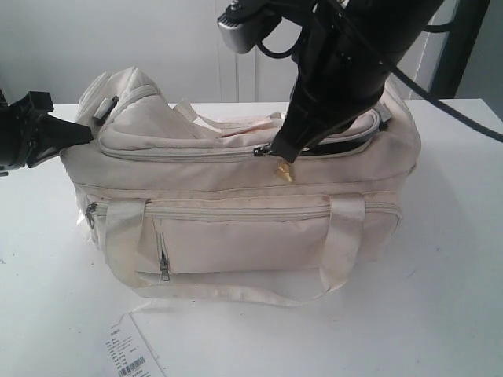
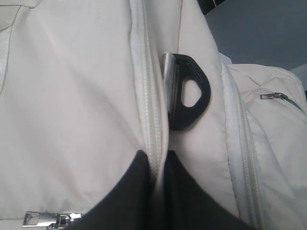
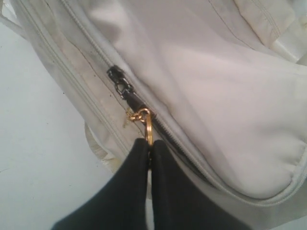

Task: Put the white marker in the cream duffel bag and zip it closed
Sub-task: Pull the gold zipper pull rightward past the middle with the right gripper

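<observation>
Near edge of table: barcoded paper tag; behind it the cream duffel bag stands upright. The white marker shows in no view, so it is judged to be inside but this is unconfirmed. Step in hand is zip closure: right tool clamped shut on gold ring charm by the top zipper slider, with black lining showing along the unzipped stretch. At the bag's end, left tool pinches a seam; next move calls for a steady pull along the track toward the open stretch, fabric kept taut.
</observation>
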`<move>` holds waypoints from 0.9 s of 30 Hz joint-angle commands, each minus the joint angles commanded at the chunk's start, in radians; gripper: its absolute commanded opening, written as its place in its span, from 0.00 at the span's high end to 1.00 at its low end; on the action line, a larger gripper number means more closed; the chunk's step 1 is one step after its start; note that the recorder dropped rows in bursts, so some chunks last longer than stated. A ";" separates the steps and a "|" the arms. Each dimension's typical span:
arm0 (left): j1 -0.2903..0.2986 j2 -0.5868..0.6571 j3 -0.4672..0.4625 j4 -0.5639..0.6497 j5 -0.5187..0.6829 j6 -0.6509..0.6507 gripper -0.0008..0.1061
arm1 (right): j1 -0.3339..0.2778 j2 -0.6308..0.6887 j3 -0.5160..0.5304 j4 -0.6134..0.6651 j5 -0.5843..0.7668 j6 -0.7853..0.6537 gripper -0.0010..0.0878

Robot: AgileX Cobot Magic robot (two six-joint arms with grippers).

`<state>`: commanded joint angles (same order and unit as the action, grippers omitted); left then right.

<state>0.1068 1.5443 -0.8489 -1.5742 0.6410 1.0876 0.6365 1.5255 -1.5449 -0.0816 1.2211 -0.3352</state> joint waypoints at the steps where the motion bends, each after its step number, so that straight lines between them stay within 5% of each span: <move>1: 0.000 0.000 0.000 0.000 0.000 0.000 0.99 | 0.000 0.000 0.000 0.000 0.000 0.000 0.99; 15: 0.000 0.000 0.000 0.000 0.000 0.006 0.99 | 0.000 0.000 0.002 0.000 0.000 0.000 0.99; 27: 0.000 0.000 0.000 0.000 0.013 0.007 0.99 | 0.000 -0.051 0.104 -0.061 0.000 -0.001 0.99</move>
<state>0.1068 1.5443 -0.8489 -1.5742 0.6537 1.0942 0.6365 1.4742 -1.4406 -0.1424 1.2211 -0.3364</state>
